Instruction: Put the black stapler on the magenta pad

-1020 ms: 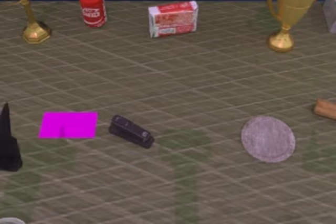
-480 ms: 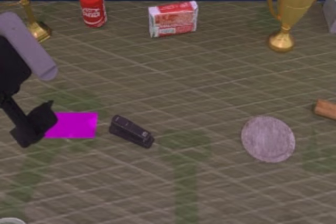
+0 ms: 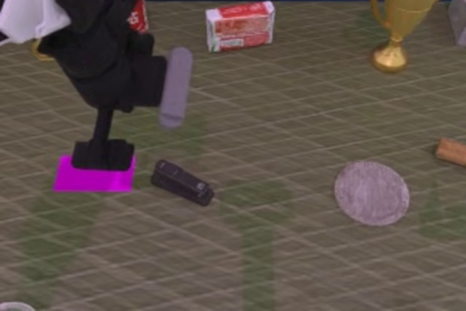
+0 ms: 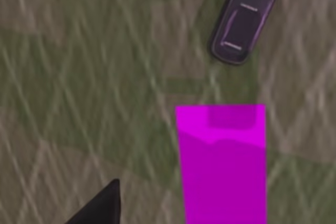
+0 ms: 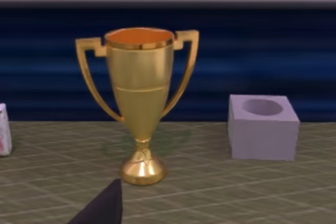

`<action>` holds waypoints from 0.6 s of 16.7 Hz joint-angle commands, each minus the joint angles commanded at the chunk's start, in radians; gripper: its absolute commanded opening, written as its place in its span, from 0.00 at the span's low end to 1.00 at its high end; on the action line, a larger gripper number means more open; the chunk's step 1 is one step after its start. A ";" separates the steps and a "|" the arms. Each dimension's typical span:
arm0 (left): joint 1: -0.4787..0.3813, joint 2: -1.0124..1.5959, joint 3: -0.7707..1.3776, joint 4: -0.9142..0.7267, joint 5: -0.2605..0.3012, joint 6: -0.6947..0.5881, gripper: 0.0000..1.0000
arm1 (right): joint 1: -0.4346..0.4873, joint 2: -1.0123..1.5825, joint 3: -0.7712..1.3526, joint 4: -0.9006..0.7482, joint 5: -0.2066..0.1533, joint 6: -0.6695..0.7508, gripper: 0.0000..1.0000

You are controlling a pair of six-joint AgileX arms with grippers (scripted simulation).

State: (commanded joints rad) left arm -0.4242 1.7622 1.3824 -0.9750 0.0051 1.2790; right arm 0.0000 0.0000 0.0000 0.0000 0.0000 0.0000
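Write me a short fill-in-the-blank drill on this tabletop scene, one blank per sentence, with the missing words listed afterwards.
1. The small black stapler lies on the table, just to the ____ of the flat magenta pad in the top view.
2. The left gripper hangs over the ____ pad.
3. The round grey disc lies on the table's ____ side.
4. The tall trophy cup is ____ in colour.

Missing words: right; magenta; right; gold

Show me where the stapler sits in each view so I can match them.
Top view: stapler lies left of centre, just right of the pad, apart from it.
Left wrist view: stapler at the frame's edge, short of the pad.
Right wrist view: not in it.
Shared landmark: the pad, top and left wrist views.
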 joint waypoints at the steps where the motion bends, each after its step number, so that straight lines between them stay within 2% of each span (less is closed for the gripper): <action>1: -0.017 0.068 0.058 -0.037 0.000 0.051 1.00 | 0.000 0.000 0.000 0.000 0.000 0.000 1.00; 5: -0.065 0.269 0.233 -0.142 -0.002 0.202 1.00 | 0.000 0.000 0.000 0.000 0.000 0.000 1.00; 10: -0.079 0.320 0.282 -0.170 -0.003 0.243 1.00 | 0.000 0.000 0.000 0.000 0.000 0.000 1.00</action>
State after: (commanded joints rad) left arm -0.5029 2.0825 1.6641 -1.1448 0.0018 1.5222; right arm 0.0000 0.0000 0.0000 0.0000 0.0000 0.0000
